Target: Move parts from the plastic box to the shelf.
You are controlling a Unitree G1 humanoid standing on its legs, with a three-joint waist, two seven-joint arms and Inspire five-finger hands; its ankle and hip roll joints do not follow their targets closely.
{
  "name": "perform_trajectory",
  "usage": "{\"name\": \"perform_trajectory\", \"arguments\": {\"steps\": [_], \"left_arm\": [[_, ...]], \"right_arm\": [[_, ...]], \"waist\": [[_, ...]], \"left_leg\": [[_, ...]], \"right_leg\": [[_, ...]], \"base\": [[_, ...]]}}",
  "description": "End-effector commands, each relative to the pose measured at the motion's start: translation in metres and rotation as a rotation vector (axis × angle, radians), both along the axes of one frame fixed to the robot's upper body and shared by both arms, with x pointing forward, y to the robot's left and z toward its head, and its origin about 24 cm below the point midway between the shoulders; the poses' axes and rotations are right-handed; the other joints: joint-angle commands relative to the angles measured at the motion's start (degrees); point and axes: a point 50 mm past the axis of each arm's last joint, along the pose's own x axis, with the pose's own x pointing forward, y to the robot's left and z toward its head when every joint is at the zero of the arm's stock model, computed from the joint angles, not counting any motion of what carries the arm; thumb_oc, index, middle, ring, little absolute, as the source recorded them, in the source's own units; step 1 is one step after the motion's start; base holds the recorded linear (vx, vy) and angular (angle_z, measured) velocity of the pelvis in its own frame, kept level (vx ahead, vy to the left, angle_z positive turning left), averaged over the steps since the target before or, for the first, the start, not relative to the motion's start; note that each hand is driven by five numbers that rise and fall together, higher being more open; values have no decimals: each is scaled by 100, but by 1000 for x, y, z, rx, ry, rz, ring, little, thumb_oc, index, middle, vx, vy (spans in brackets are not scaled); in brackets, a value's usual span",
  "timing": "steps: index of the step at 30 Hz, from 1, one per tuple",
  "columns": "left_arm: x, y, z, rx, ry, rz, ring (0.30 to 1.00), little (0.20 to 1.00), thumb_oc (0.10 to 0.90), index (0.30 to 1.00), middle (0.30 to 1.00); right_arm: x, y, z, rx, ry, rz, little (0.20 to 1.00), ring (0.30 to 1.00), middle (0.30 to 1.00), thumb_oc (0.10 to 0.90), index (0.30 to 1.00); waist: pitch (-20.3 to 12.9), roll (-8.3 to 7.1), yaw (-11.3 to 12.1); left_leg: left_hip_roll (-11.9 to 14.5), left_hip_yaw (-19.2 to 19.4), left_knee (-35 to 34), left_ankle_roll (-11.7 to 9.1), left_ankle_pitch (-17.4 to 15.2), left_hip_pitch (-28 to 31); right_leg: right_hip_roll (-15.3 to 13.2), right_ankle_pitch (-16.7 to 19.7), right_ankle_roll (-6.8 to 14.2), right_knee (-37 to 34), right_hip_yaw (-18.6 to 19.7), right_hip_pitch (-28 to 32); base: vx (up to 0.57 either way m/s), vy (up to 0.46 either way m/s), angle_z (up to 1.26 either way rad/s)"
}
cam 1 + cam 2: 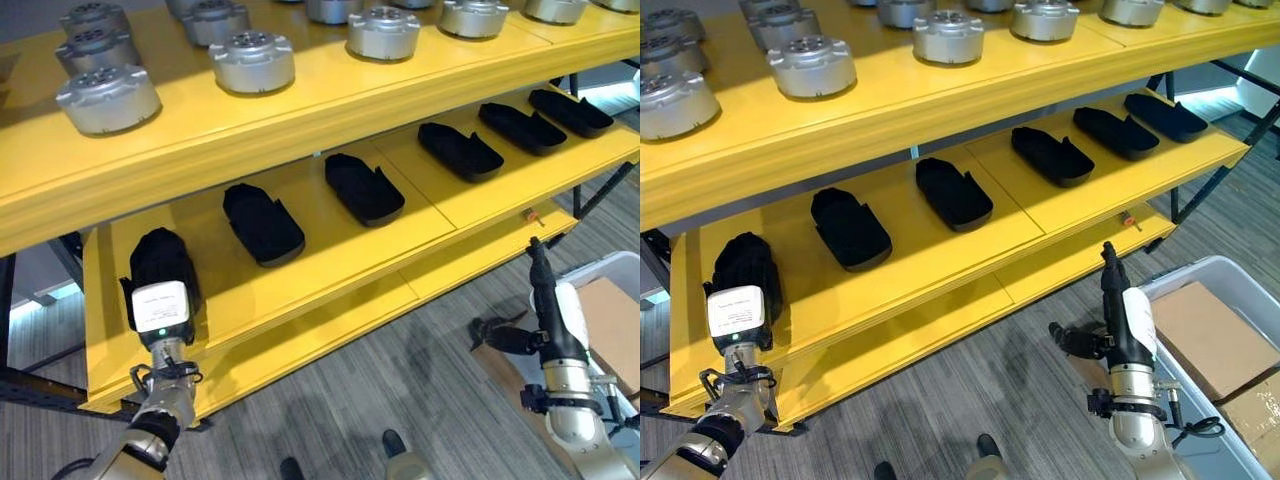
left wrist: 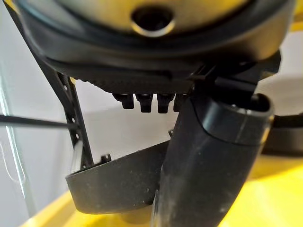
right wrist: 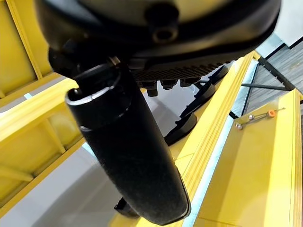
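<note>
1. Parts are to be taken from the plastic box (image 1: 1202, 268), seen at the lower right, where only brown cardboard (image 1: 1205, 335) is made out inside.
2. Just beside the box's left rim, the right hand (image 1: 547, 300) is held upright with fingers straight and thumb spread; nothing is held in it.
3. At the left end of the yellow shelf (image 1: 330, 250), the left hand (image 1: 160, 303) is reached in over one black part (image 2: 113, 189), which is seen resting on the board past the thumb. The fingers are spread open, not closed on it.
4. For this step, the part should be seated flat and well inside the front edge before the hand is drawn back, so that it is not dragged off.
5. Its long axis is best matched to the row of black parts (image 1: 262, 222) laid farther along the board toward the right end.
6. On the top board behind, silver round parts (image 1: 252, 60) are stored; the underside of that board should be cleared when the hand is withdrawn.
</note>
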Motion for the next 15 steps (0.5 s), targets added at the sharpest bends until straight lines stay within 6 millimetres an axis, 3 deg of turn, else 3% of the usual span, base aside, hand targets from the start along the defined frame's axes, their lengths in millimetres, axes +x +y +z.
{"name": "perform_trajectory", "arguments": {"steps": [1, 6, 15], "left_arm": [[23, 40, 85, 220, -348, 75, 1000, 1000, 900, 1000, 1000], [26, 34, 90, 202, -387, 21, 1000, 1000, 900, 1000, 1000], [43, -1, 86, 39, -363, -211, 1000, 1000, 900, 1000, 1000]], "right_arm": [[21, -4, 42, -62, -229, 36, 1000, 1000, 1000, 900, 1000], [19, -1, 37, -55, -218, 37, 1000, 1000, 1000, 900, 1000], [21, 5, 36, -54, -209, 40, 1000, 1000, 1000, 900, 1000]], "waist": [[-274, -85, 203], [-292, -101, 227], [-294, -92, 228]], "left_leg": [[4, 220, 36, 264, -726, 488], [10, 204, 30, 264, -734, 490], [9, 211, 28, 284, -749, 498]], "right_leg": [[114, 49, -14, 357, -141, -376], [124, 39, -16, 361, -152, -371], [140, 7, -28, 380, -152, -360]], "base": [[0, 0, 0], [-1, -13, 1], [0, -2, 0]]}}
